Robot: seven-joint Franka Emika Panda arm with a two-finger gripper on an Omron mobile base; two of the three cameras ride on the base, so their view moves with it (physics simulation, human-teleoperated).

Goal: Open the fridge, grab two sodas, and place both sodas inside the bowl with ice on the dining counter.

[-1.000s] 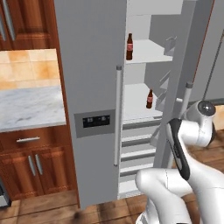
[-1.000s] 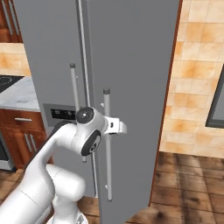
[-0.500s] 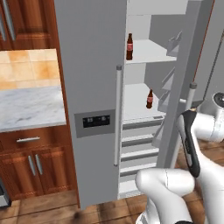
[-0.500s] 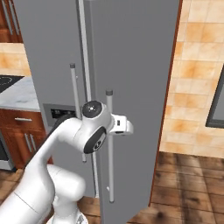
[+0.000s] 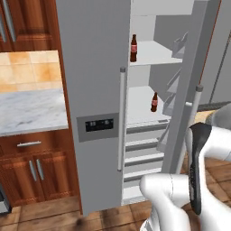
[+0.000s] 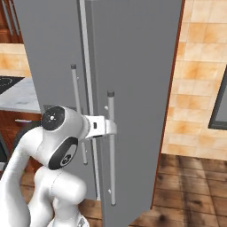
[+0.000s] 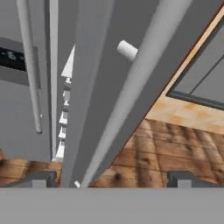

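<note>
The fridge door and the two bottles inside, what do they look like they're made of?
The fridge door looks like brushed grey metal: flat, matte, with paler bar handles. The upper bottle and the lower bottle look like dark brown glass with red labels, though this is rendered.

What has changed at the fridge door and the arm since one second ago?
The right fridge door is open about as wide as before, and the arm has drawn back. The open hand has backed away from the door's bar handle. Both sodas, the upper and the lower, stand on their shelves as before.
</note>
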